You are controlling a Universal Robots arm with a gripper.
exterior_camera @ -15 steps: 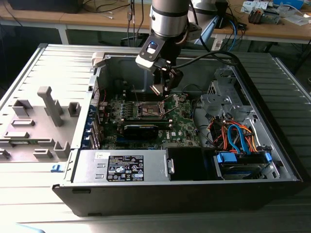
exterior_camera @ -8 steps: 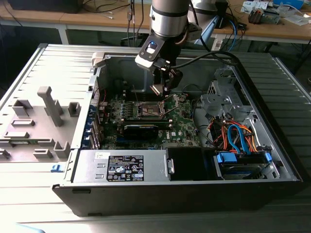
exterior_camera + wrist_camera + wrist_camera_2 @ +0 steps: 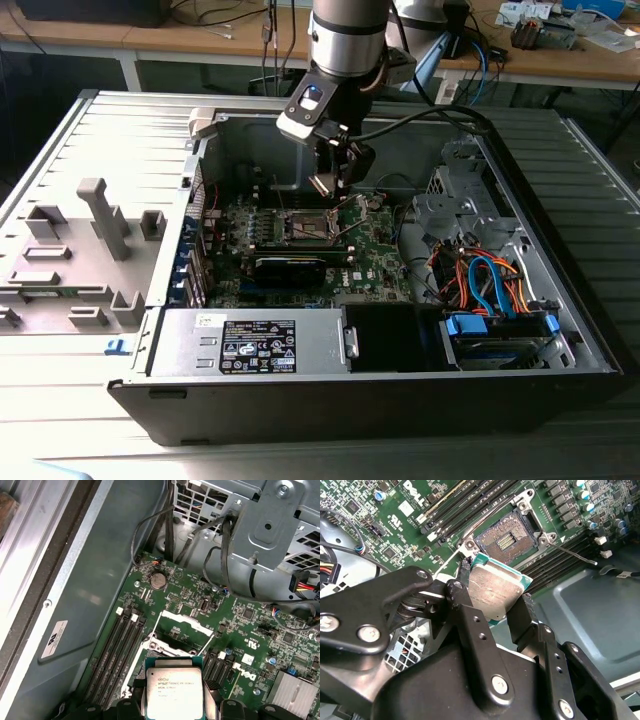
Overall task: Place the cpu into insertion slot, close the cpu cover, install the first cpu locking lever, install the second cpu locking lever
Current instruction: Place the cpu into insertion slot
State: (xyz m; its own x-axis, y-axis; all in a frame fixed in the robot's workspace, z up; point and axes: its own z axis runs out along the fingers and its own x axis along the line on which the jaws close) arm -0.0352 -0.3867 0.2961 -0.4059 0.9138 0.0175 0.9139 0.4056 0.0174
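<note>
Above insertion slot (image 3: 506, 540) in second wrist view: hand (image 3: 491, 600) clamps cpu (image 3: 495, 582).

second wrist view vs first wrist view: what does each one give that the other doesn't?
Second wrist view: the insertion slot, open, its dark centre bare. First wrist view: the coin battery, the grey drive cage, a finned heatsink. Both: the cpu clamped in the gripper over the green board, beside the black memory slots.
</note>
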